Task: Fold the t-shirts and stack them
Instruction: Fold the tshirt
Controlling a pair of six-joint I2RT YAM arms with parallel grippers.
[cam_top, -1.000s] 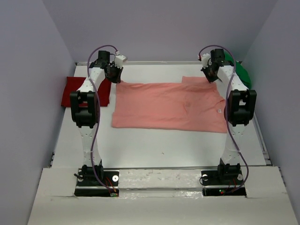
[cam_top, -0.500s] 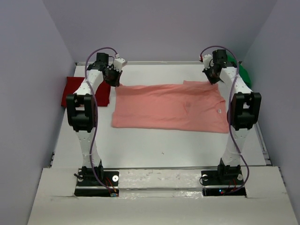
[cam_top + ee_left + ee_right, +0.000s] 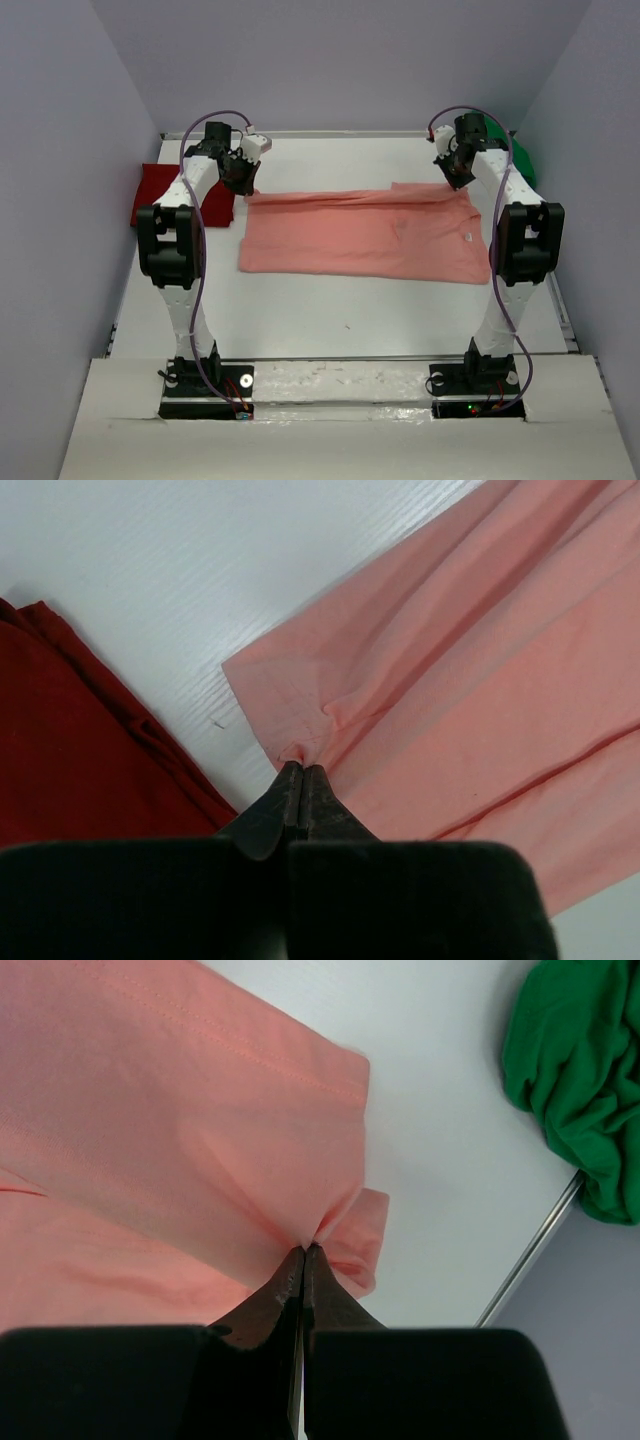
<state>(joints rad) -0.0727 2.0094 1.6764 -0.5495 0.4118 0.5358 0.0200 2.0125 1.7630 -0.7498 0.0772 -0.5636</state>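
While clamped tight on far corners of the salmon-pink shirt [image 3: 360, 235], both jaws (green shirt [image 3: 524, 165] half-hidden)

- My left arm [image 3: 172, 245] rises tall from its base and reaches toward the far left, with the wrist tipped downward.
- The left gripper [image 3: 300, 770] has its jaws pressed together, pinching a corner of the salmon-pink t-shirt [image 3: 480, 660].
- My right arm [image 3: 522, 240] mirrors it on the far right, elbow high.
- The right gripper [image 3: 304, 1250] is clamped too, nipping a fold of the same shirt.
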